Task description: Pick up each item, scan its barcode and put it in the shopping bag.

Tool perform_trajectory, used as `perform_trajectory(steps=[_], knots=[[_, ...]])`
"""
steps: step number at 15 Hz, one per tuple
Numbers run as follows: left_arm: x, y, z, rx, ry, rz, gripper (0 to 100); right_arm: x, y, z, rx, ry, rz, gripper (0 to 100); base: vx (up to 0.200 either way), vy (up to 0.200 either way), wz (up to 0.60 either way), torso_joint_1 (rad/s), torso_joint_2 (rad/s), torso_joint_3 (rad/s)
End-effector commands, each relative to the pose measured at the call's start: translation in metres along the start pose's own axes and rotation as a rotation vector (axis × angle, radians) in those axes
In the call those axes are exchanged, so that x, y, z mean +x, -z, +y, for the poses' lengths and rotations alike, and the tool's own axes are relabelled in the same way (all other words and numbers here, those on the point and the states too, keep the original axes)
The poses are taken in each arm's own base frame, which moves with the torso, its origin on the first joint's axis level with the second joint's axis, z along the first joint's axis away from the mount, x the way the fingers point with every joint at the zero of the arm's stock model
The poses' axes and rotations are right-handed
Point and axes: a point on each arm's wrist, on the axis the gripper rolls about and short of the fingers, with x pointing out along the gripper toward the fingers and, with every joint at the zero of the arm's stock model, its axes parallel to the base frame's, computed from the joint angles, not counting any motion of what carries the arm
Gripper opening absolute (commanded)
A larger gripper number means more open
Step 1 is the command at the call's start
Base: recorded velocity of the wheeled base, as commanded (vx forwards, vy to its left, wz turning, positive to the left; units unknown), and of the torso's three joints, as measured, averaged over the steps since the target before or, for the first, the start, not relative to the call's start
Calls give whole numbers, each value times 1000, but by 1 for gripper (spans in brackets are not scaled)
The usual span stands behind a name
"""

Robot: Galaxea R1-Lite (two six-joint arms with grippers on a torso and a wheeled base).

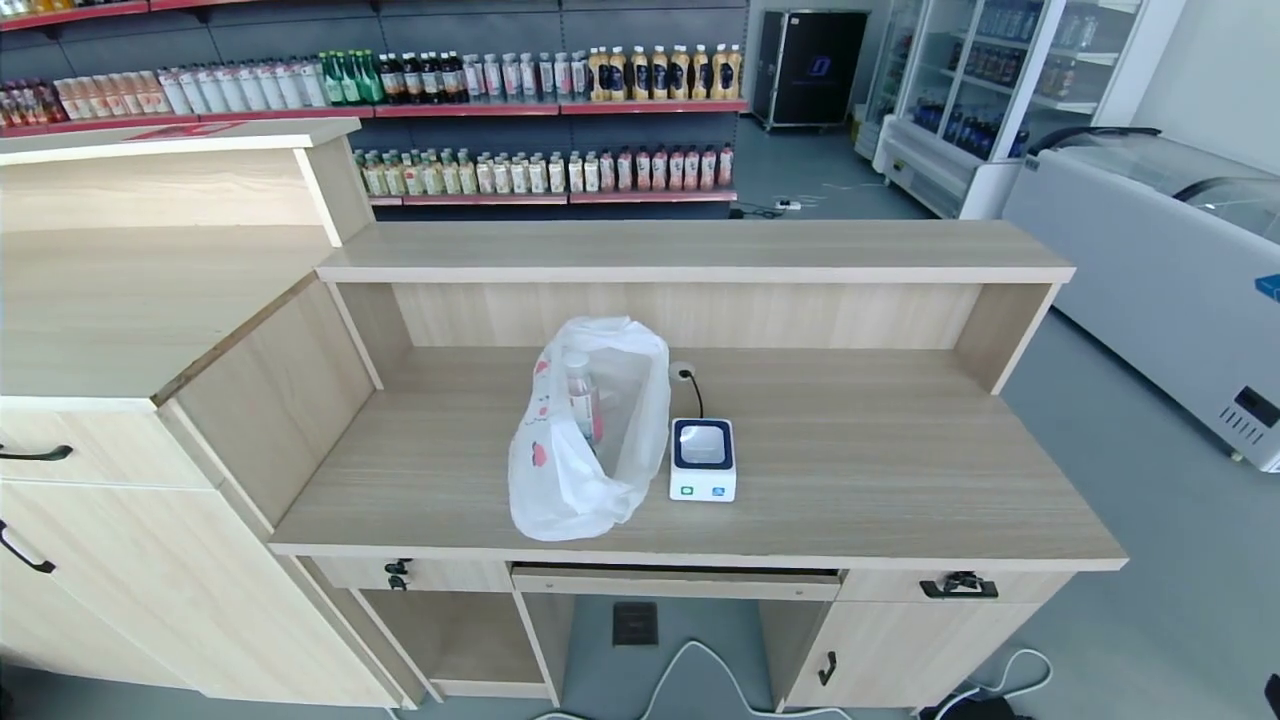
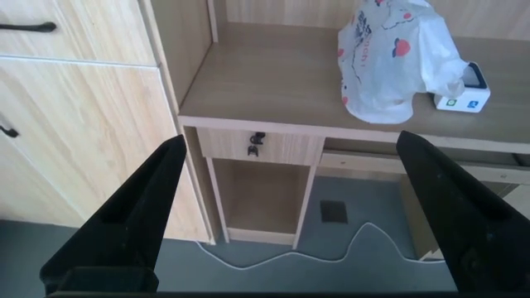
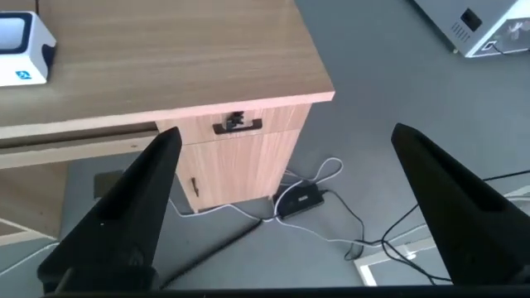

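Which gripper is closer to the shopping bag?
The left gripper: it hangs off the counter's left end, near the bag; the right gripper hangs off the right end, past the scanner.

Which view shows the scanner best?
Head view. The scanner shows whole from above, window and front face unobstructed, beside the bag. In the left wrist view the scanner is partly hidden behind the bag. In the right wrist view the scanner sits at the frame edge, cut off.

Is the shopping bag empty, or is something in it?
Not empty. A bottle stands inside the shopping bag, visible through its open top.
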Motion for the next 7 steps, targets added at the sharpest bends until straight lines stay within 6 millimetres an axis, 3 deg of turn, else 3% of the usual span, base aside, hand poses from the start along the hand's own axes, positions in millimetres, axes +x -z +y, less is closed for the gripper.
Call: perform_trajectory(steps=[1,7], knots=[[0,0,0,0,-1,-1,100,-26,27,-1,78,-6,-89,100,0,0,0,0,0,0],[0,0,0,0,-1,-1,100,-26,26,-1,48,-10,-100,100,0,0,0,0,0,0]])
